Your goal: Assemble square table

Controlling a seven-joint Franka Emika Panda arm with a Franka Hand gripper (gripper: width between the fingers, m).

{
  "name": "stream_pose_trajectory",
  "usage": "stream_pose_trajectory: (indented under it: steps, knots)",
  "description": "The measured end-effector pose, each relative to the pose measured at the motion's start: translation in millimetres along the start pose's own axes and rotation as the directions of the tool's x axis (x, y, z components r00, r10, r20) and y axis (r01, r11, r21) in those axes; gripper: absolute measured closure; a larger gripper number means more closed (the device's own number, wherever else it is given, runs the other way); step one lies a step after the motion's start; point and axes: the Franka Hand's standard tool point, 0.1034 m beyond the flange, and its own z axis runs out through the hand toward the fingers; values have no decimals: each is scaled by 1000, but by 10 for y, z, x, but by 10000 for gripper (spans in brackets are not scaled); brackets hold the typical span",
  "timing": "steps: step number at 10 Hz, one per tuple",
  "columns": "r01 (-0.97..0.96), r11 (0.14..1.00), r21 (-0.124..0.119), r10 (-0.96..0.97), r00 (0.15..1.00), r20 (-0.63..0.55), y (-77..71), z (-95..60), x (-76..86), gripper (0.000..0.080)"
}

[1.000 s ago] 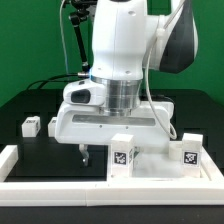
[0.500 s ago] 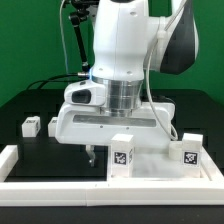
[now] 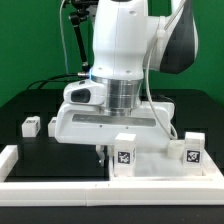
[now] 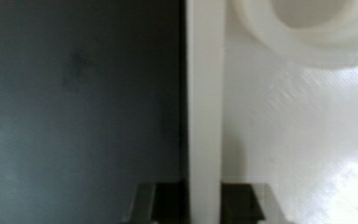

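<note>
A white robot arm reaches straight down over a black tabletop (image 3: 45, 150). Its claw (image 3: 101, 153) sits low at the edge of the square table (image 3: 152, 166), a white slab lying flat towards the exterior view's right.

In the wrist view, 1 dark finger (image 4: 160, 202) stands on each side of the slab's raised rim. They lie close against it and are pressing on it. Straddling the rim like this suggests a grip meant to drag or turn the slab into place.

A round socket (image 4: 309, 30) shows on the slab, likely for a leg. 2 small leg blocks (image 3: 30, 126) wait on the tabletop close together, at the exterior view's left. A white border rail (image 3: 60, 186) runs along the front.
</note>
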Motion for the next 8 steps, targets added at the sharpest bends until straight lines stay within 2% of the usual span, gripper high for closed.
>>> stream_pose_trajectory:
  steps: [8]
  knots:
    - [9, 1000, 0, -9, 1000, 0, 15, -3, -1, 729]
